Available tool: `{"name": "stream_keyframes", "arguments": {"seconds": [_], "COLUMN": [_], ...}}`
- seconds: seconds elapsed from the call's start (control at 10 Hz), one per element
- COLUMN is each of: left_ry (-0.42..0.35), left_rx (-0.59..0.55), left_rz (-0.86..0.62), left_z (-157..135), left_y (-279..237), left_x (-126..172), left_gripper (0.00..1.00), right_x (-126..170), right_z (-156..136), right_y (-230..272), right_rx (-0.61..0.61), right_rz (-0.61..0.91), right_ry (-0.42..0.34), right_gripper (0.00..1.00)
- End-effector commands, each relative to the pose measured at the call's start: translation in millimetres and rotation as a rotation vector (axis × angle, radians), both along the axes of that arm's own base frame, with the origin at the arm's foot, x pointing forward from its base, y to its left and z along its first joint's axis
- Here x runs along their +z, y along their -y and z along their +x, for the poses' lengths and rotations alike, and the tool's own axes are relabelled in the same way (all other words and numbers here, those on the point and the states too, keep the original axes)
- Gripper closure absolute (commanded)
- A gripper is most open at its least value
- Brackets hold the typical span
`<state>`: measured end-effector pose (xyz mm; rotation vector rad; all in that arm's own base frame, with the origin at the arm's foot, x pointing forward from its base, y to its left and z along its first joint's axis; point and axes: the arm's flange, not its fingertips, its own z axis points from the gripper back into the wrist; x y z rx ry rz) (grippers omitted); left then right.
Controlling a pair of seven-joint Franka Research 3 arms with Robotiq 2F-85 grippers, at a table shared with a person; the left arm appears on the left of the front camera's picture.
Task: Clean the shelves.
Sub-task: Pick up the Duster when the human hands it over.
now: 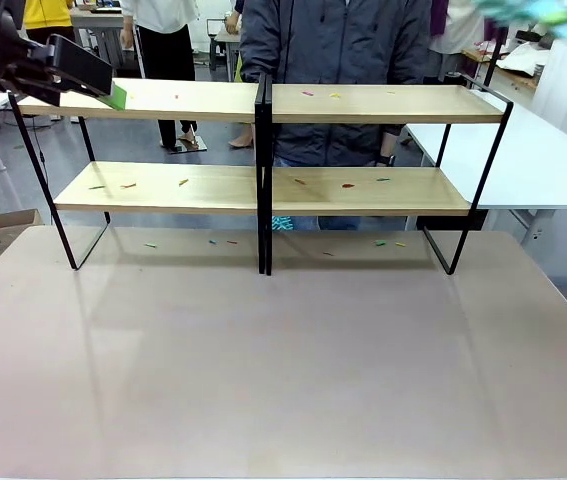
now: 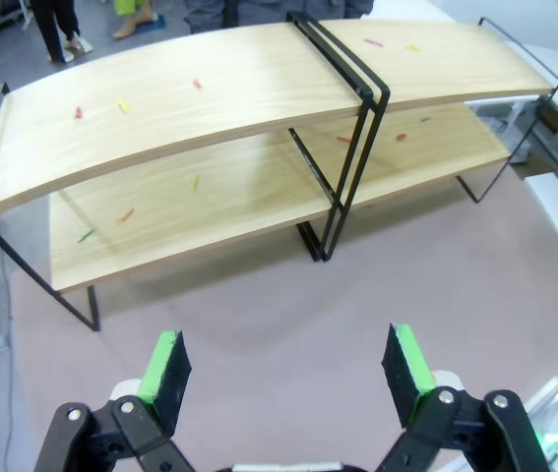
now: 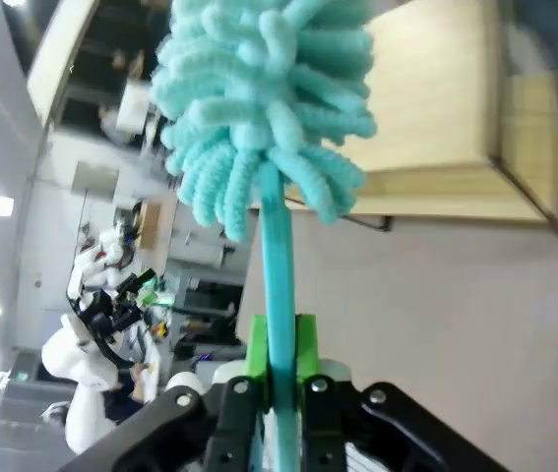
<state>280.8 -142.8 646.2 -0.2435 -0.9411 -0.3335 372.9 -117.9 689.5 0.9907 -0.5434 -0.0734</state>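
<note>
Shelves (image 1: 213, 190) stand along the far side of my table (image 1: 283, 380), with coloured scraps (image 1: 348, 185) dotting both tiers and a person (image 1: 333, 40) behind. At left, my left gripper (image 2: 286, 369) hangs spread wide and empty, the shelves ahead of and below its pads (image 2: 165, 364). At right, my right gripper (image 3: 279, 359) is clamped on a teal duster (image 3: 259, 108), raised above the shelves' right end, apart from the boards.
</note>
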Motion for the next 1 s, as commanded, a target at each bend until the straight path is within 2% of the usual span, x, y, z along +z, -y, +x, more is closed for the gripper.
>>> {"name": "stream_keyframes", "arguments": {"seconds": [0.0, 0.1, 0.2, 0.3, 0.9], "left_ry": [0.005, 0.005, 0.005, 0.005, 0.005], "left_rx": [-0.001, -0.001, -0.001, -0.001, -0.001], "left_rz": [-0.008, -0.008, -0.008, -0.008, -0.008], "left_z": [2, 2, 2, 2, 2], "left_y": [-1, -1, -1, -1, -1], "left_x": [-1, -1, -1, -1, -1], "left_gripper": [0.00, 0.00, 0.00, 0.00, 0.00], "right_x": [-33, -55, -70, -27, -27], "right_z": [-77, -101, -101, -98, -98], "right_y": [59, 75, 74, 79, 79], "right_rx": [-0.166, -0.293, -0.332, -0.186, -0.186], "right_rz": [-0.035, -0.040, -0.008, -0.014, -0.014], "right_ry": [0.059, 0.046, 0.075, 0.040, 0.040], "right_gripper": [1.00, 1.00, 1.00, 1.00, 1.00]}}
